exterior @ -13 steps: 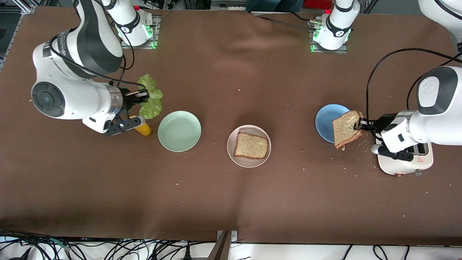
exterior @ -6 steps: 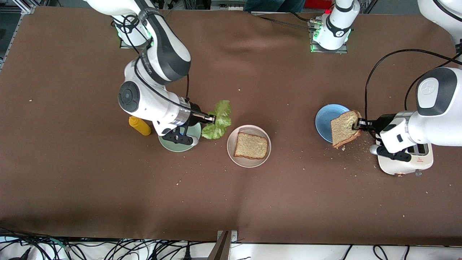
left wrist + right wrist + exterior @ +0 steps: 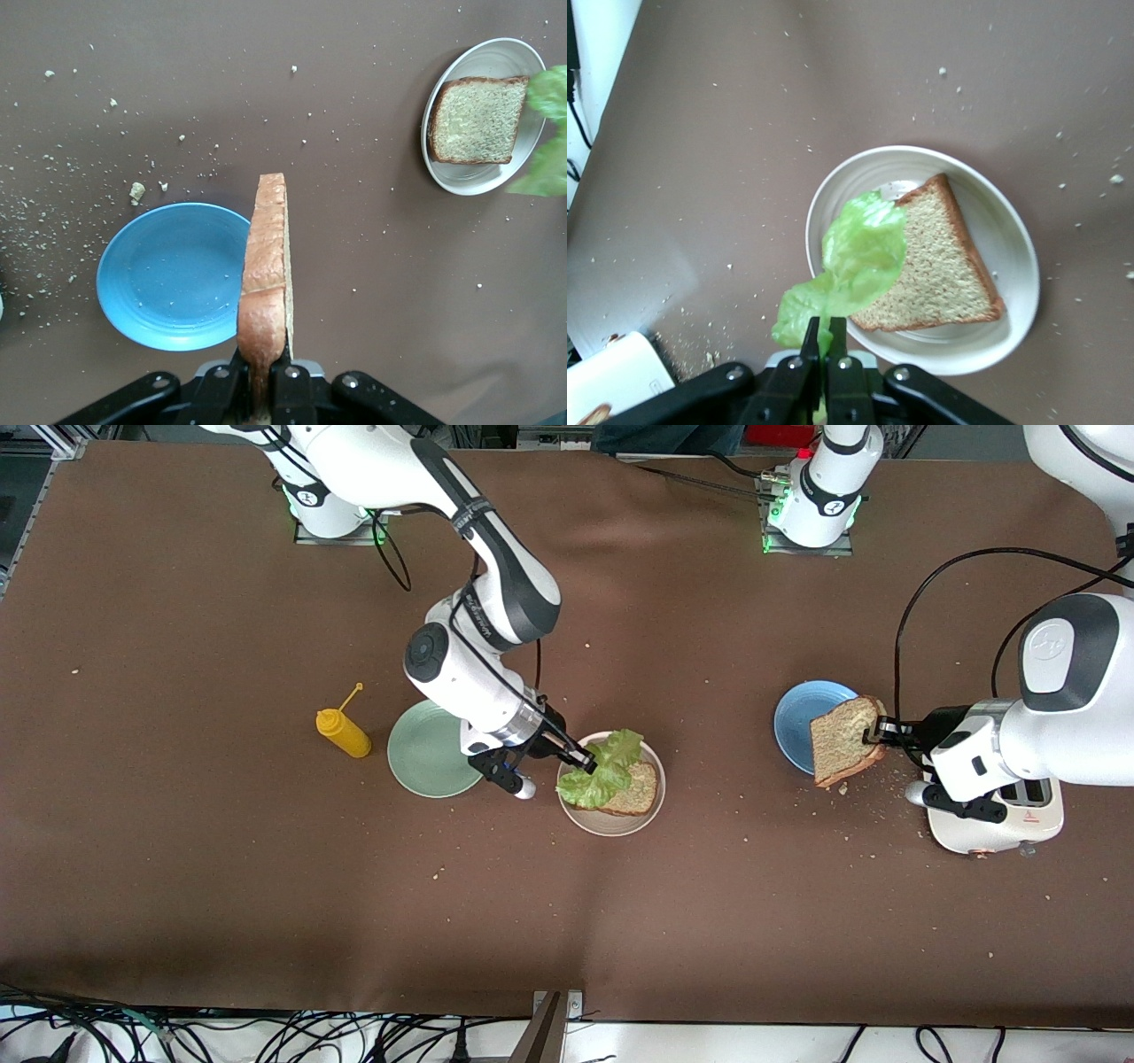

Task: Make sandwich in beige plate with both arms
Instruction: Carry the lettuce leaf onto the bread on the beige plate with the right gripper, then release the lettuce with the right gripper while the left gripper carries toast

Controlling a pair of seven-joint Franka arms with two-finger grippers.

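Observation:
The beige plate (image 3: 640, 815) sits mid-table with one slice of brown bread (image 3: 640, 790) on it. My right gripper (image 3: 586, 763) is shut on the green lettuce leaf (image 3: 602, 771) and holds it over the plate and that slice; the right wrist view shows the gripper (image 3: 823, 341), leaf (image 3: 859, 252), slice (image 3: 939, 261) and plate (image 3: 1014, 257). My left gripper (image 3: 877, 732) is shut on a second bread slice (image 3: 842, 740), held on edge over the blue plate (image 3: 797, 722); the left wrist view shows the gripper (image 3: 263, 376), slice (image 3: 264, 266) and blue plate (image 3: 168, 274).
A mint-green plate (image 3: 425, 753) lies beside the beige plate toward the right arm's end, with a yellow squeeze bottle (image 3: 344, 732) beside it. A white toaster (image 3: 997, 824) stands under the left arm's wrist. Crumbs are scattered around the blue plate.
My right arm has carried the lettuce from beside the yellow bottle, over the mint-green plate, to over the beige plate. My left gripper has stayed almost still with its slice.

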